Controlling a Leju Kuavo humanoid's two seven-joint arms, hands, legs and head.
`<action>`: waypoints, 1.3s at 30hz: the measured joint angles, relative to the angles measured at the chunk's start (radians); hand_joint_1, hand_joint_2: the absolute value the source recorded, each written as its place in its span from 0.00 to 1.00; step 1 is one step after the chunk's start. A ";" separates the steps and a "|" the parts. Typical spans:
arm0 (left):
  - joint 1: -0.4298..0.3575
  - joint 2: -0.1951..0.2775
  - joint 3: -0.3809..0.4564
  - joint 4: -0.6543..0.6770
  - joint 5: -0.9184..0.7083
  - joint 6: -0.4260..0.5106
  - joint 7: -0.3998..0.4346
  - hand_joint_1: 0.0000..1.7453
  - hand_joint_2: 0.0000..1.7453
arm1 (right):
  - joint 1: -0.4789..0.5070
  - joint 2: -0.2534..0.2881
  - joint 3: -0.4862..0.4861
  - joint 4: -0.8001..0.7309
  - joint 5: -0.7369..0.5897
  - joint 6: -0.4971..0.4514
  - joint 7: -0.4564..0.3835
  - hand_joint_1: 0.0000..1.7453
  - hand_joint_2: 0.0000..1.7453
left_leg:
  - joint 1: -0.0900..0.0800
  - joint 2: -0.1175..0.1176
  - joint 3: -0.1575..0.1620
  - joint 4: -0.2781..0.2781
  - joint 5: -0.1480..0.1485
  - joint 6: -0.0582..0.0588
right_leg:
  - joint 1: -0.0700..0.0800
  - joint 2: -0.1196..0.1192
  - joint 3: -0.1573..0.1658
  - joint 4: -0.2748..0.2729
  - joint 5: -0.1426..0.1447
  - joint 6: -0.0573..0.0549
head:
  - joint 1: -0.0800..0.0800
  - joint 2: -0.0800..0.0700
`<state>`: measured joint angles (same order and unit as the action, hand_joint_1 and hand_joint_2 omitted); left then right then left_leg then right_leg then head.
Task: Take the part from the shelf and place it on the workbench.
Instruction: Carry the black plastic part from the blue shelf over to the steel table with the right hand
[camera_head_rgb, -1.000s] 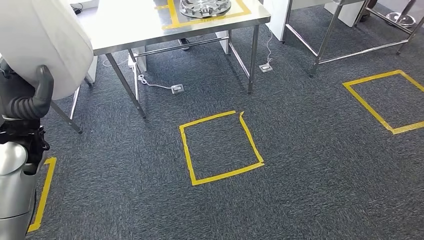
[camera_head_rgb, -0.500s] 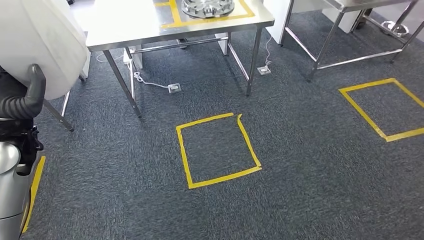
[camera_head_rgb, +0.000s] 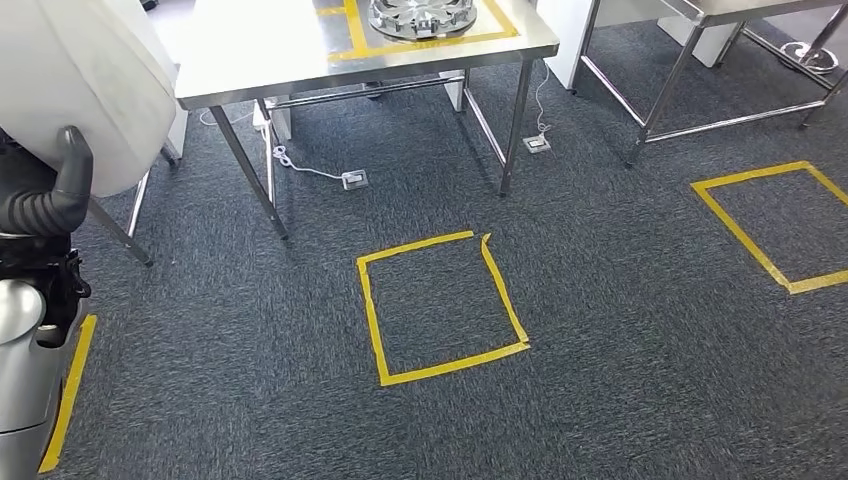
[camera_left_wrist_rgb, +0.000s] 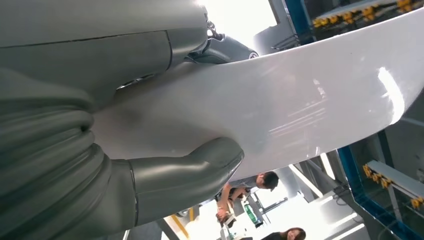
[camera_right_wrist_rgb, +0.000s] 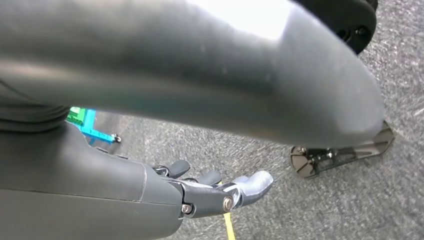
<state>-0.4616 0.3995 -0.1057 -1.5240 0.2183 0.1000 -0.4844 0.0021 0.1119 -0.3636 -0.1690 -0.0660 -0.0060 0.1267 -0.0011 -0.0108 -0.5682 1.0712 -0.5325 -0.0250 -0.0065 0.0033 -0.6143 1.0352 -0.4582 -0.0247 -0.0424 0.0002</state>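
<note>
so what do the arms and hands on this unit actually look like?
The left arm is a smooth silver shell with a black section above it. The left hand has a dark grey ribbed cover and a thick grey thumb. The right hand is a grey shell with darker fingers, lighter tips and small screws showing. No markings are legible.

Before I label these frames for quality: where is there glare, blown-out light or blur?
Head view: sharp and evenly lit, only soft sheen on the steel workbench. Left wrist view: bright window areas are blown out, and a glare streak sits on the white part held by the left hand. Right wrist view: a blurred grey shape close to the lens, highlight on top; the right hand and carpet stay clear.
</note>
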 joint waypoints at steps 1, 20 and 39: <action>0.002 0.003 0.000 -0.003 0.000 0.001 -0.001 1.00 1.00 | 0.001 0.000 0.000 0.000 0.000 0.000 0.000 0.00 0.00 | 0.003 0.002 -0.024 0.047 -0.020 -0.006 | -0.003 -0.001 0.008 -0.004 -0.003 -0.004 | -0.001 0.000; 0.008 -0.025 -0.039 -0.054 -0.023 0.035 0.024 1.00 1.00 | 0.001 -0.004 -0.018 0.000 -0.022 -0.023 0.003 0.00 0.00 | 0.008 0.006 -0.016 -0.040 0.061 0.041 | -0.009 0.000 -0.107 0.293 -0.162 0.053 | 0.002 0.000; 0.013 -0.017 -0.035 -0.074 -0.010 0.035 0.028 1.00 1.00 | 0.009 -0.004 -0.022 0.001 -0.020 -0.010 0.002 0.00 0.00 | 0.004 0.003 -0.096 0.183 -0.068 -0.012 | 0.000 -0.007 0.032 -0.020 -0.005 -0.010 | -0.005 0.000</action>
<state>-0.4486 0.3825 -0.1404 -1.5983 0.2080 0.1352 -0.4560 0.0106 0.1083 -0.3861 -0.1682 -0.0858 -0.0159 0.1287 0.0033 -0.0082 -0.6647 1.2544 -0.6004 -0.0372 -0.0063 -0.0039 -0.5821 1.0149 -0.4637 -0.0348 -0.0473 0.0002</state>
